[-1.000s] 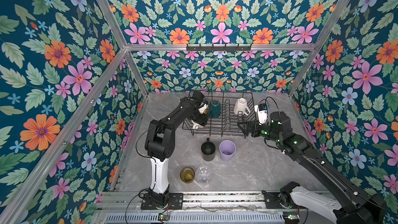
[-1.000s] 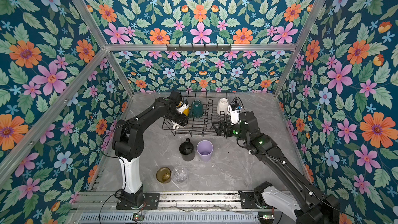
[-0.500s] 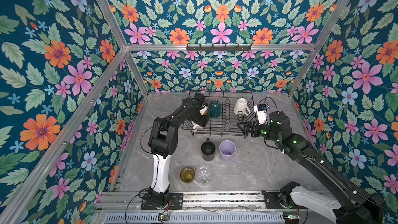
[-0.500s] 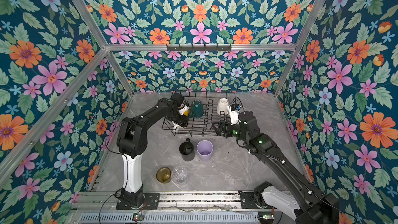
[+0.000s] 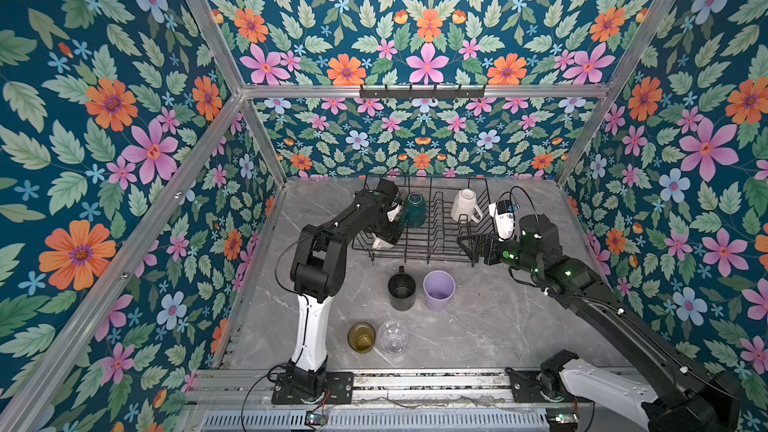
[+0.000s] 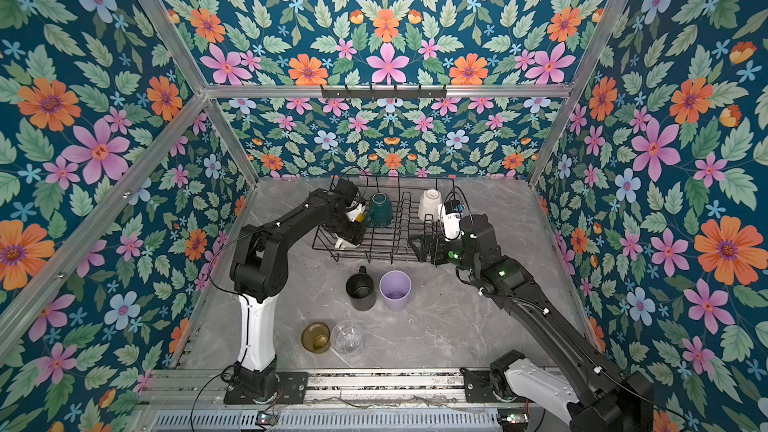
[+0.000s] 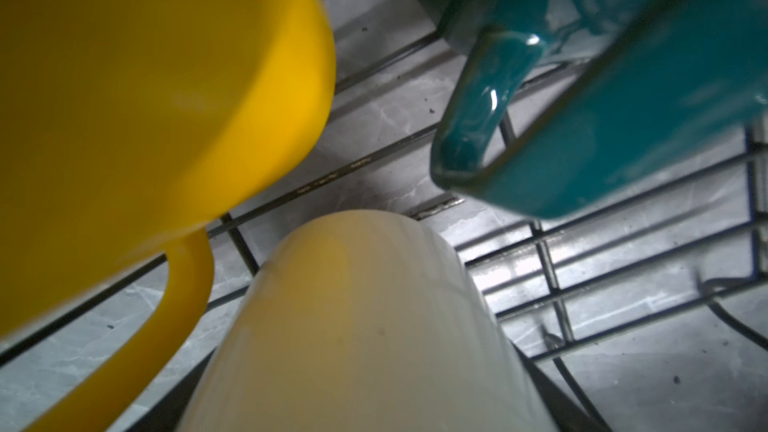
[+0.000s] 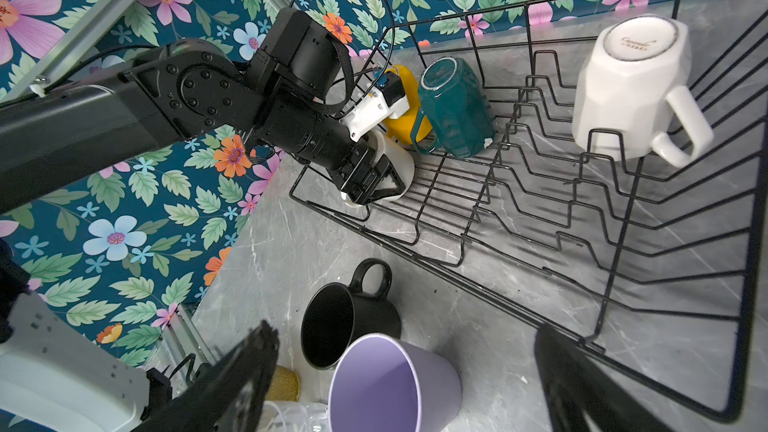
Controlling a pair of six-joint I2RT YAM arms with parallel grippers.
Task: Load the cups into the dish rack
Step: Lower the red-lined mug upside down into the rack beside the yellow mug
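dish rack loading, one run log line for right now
left claw: around cream mug in dish rack, grip unclear | right claw: open, empty | table: black mug, lilac tumbler, amber glass, clear glass waiting

A robot lab booth: teal flowered wallpaper panels (image 5: 124, 118) in a silver aluminium-profile frame (image 5: 299, 91) enclose a grey marble-look tabletop (image 5: 478, 326), with black-and-white robot arms (image 5: 309, 326) bolted to a slotted metal rail (image 5: 415, 384).

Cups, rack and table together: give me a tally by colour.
Yellow mug: 1
Teal mug: 1
White mugs: 2
Black mug: 1
Lilac tumbler: 1
Amber glass: 1
Clear glass: 1
Total: 8
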